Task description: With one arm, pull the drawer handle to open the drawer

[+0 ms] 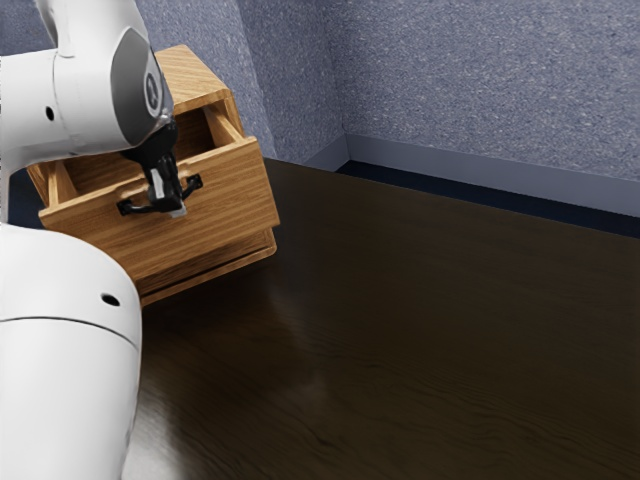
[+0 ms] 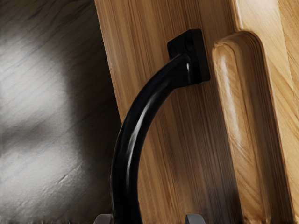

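The white arm (image 1: 70, 90) reaches in from the exterior view's left and bends down over the wooden cabinet (image 1: 195, 75), which sits at the far corner of the table, close to the wall. That approach puts the hand at a slant to the drawer face, but a pull can still run straight along the line the drawer slides on. The drawer (image 1: 215, 205) stands partly out of the cabinet with its hollow showing behind the front panel, so I judge the opening under way rather than finished. The black handle (image 2: 135, 135) arches off that panel from a square mounting foot, and the bow leaves room behind it for a hook-like hold. The gripper (image 1: 167, 204) straddles the middle of the handle. In the wrist view the bar passes between the two grey fingertips (image 2: 194, 218), hard by one, with bare wood showing before the other. I therefore read the tool as spread around the bar and drawing on it, not pinching it. Holding mid-bar should keep the drawer from skewing in its runners. The table (image 1: 420, 330) is dark, glossy wood with a faint grain and a soft sheen. Blue-grey textured walls (image 1: 480, 70) meet in a corner behind it, edged along the bottom by a pale skirting (image 1: 480, 170).
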